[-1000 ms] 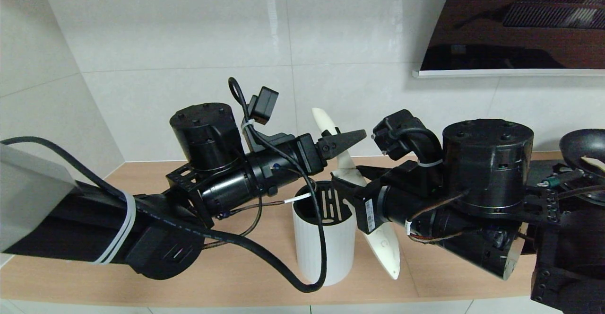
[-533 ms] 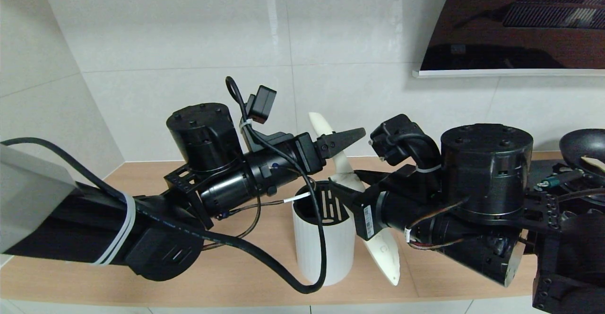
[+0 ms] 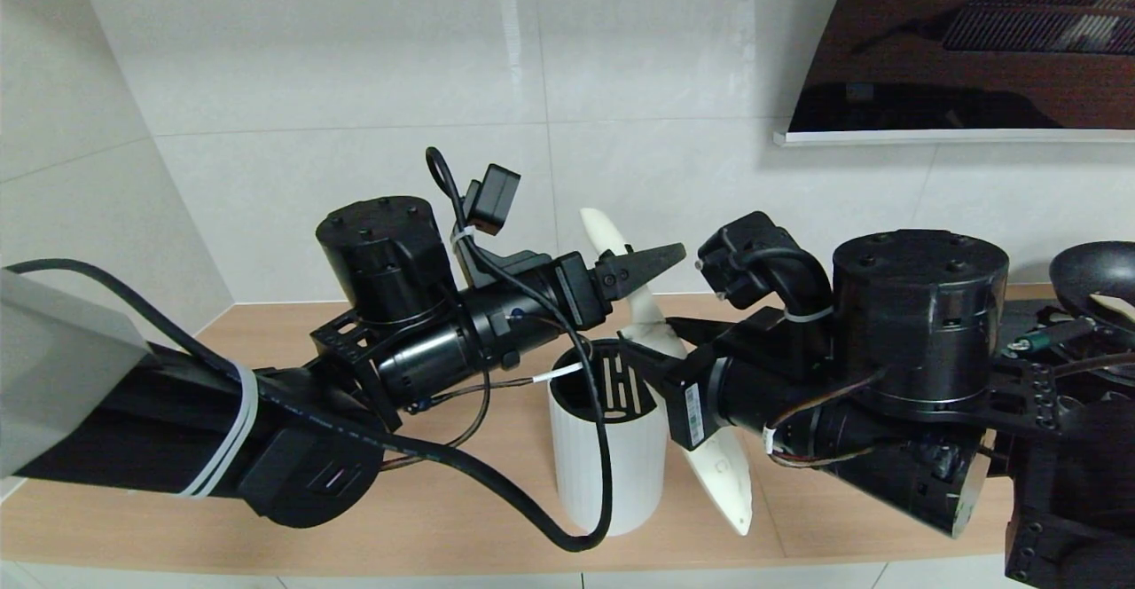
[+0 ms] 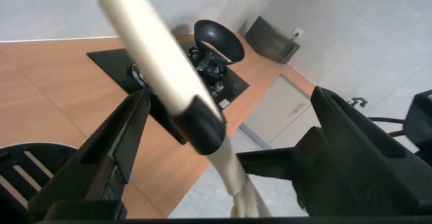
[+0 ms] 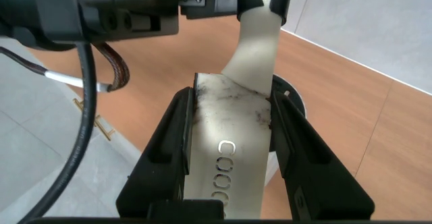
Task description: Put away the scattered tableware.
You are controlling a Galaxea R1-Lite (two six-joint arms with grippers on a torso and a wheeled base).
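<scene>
I count one cream slotted spatula, one white utensil holder, one black wok and two grippers. The holder stands on the wooden counter with slotted cut-outs in its wall, and its inside looks dark to me. The spatula hangs tilted just right of it and outside it, handle up and far, blade tip low and near. My right gripper is clamped tight on the blade. My left gripper is spread wide, the handle passing between its fingers. The left wrist view gives me the wok on a black hob at the top middle, while the right wrist view gives me the blade's slots
</scene>
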